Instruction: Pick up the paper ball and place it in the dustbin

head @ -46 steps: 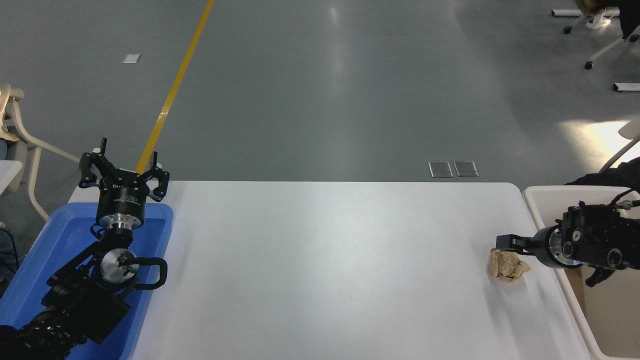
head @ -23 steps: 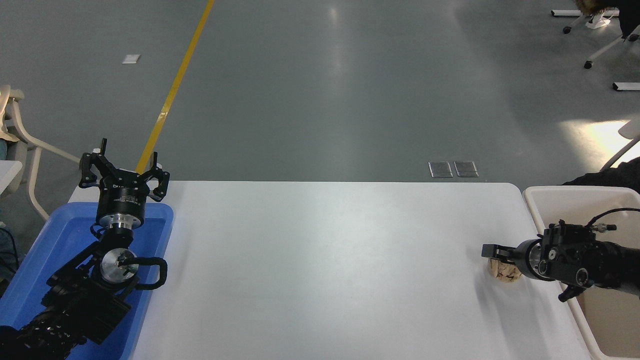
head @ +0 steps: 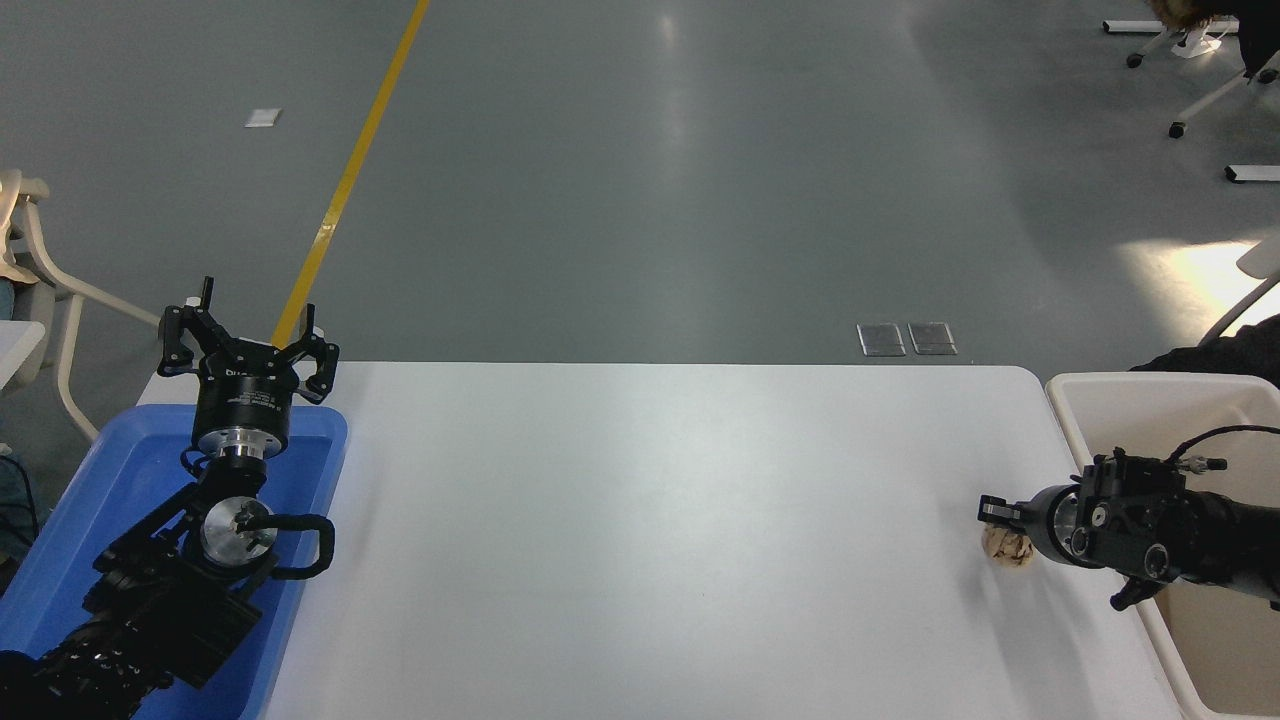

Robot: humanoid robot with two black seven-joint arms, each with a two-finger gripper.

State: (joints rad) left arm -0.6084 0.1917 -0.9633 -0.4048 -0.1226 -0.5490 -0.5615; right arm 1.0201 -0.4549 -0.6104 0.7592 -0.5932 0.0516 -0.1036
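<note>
The big white counter point(head: 640, 540) holds only a few things. At its right end stands the dustbin point(head: 1100, 385), a deep cream-white box, right beside the counter's edge. At the left end is a blue tray point(head: 80, 500), and the left gripper point(head: 245, 335) is parked over it with its jaws spread open. The right gripper point(head: 1000, 515) comes in low from the right, across the dustbin's near rim. The paper ball point(head: 1007, 548) sits on the counter near the right edge, just beside the dustbin, and it is tucked right under the front of the right gripper. The jaws look closed around the ball, but the gripper hides most of it, so I cannot tell for sure. I think the step now is getting a good hold. To do it well, the jaws should squeeze the middle of the ball, not a loose flap. Then the arm should lift straight up, high enough to clear the thick rim, move over the dustbin and let go. Compared with 1 second ago, the right gripper is lower and more over the ball. The ball shows less and looks smaller, as if squeezed. The left arm is the same.
</note>
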